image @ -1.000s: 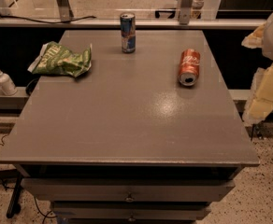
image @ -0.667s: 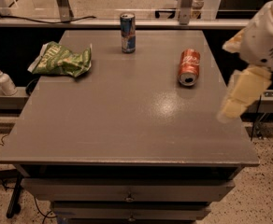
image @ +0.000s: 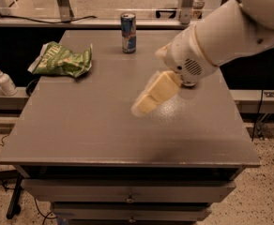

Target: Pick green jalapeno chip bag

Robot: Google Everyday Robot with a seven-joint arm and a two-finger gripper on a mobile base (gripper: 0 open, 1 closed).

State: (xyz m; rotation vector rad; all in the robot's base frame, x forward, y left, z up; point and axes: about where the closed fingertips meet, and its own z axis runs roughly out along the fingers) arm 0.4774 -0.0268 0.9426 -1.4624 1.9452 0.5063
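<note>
Cream gripper (image: 145, 103) over table (image: 95, 135); bag (image: 62, 60) (green) left.

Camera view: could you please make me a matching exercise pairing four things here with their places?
Things:
1. chip bag
2. can
3. gripper
4. bottle

Places:
A. off the table, on its left side
B. above the table's middle
C. upright near the far edge
D. crumpled at the far left of the tabletop

Pairs: 1-D; 2-C; 3-B; 4-A
</note>
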